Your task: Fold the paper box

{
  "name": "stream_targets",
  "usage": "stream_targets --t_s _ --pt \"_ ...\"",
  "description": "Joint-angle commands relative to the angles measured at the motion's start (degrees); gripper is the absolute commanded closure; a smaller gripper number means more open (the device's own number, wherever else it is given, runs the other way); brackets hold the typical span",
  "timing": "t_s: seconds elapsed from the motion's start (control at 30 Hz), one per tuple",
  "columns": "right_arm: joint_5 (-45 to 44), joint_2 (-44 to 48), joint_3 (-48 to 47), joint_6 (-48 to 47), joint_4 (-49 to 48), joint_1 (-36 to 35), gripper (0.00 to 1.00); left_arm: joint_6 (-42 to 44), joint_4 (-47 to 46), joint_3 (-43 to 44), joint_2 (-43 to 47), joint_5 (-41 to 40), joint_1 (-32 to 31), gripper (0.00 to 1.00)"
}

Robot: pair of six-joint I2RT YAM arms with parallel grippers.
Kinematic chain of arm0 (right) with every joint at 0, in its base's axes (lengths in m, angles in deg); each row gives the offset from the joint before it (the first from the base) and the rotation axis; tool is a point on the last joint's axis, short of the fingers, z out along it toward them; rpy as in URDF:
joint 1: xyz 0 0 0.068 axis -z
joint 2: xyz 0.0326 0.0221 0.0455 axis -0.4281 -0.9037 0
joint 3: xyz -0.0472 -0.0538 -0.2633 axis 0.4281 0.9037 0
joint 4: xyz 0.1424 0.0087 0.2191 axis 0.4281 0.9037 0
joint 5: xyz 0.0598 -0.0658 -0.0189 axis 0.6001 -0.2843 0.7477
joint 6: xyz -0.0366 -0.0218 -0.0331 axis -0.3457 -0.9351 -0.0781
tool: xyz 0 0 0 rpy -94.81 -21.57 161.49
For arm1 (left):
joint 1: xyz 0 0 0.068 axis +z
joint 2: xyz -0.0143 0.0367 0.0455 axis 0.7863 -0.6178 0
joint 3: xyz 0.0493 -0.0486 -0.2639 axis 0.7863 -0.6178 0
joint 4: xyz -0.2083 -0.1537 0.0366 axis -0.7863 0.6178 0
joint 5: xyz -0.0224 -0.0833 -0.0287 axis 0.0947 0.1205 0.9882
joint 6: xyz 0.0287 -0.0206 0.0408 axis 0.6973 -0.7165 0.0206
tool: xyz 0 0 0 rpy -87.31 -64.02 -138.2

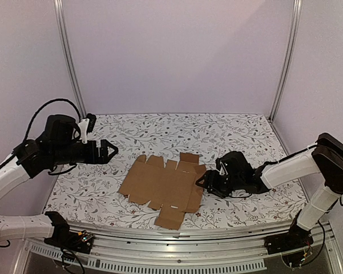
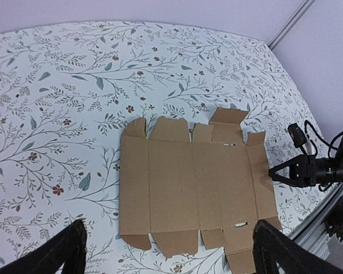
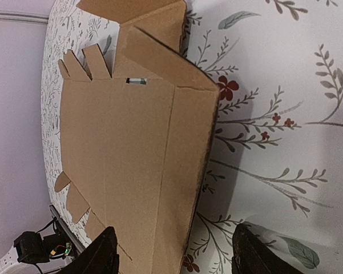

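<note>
The paper box [image 1: 162,185] is a flat brown die-cut sheet with flaps and slots, lying in the middle of the floral table. In the left wrist view the paper box [image 2: 194,182] is seen whole from above. My left gripper [image 1: 111,150] hangs open in the air to the left of the sheet, with nothing between its fingers [image 2: 68,251]. My right gripper [image 1: 202,182] is low at the sheet's right edge. In the right wrist view that edge of the paper box [image 3: 131,142] is slightly raised off the table. It runs between the open jaws of my right gripper [image 3: 174,251], whose fingers do not touch it.
The floral tablecloth [image 1: 245,134] covers the table. Metal frame posts [image 1: 68,57] stand at the back corners against plain walls. A metal rail [image 1: 205,234] runs along the near edge, with the right arm [image 1: 308,165] reaching in from the right.
</note>
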Motion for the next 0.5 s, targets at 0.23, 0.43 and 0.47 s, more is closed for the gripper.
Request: stream_targets --t_s 0.23,0.43,0.47 --pt "3.6 -7.3 4.4 8.3 -18.1 -0.6 0.48 0.6 0.5 -0.3 -0.2 0.4 -0.8 0.0" --pt "3.6 -8.8 5.8 9.7 -21.5 -0.7 0.67 0.5 0.4 -0.2 -0.5 0.3 -0.8 0.0" --pt "3.6 -8.9 5.9 9.9 -21.9 -0.8 0.71 0.5 0.4 -0.1 -0.6 0.3 -0.8 0.0"
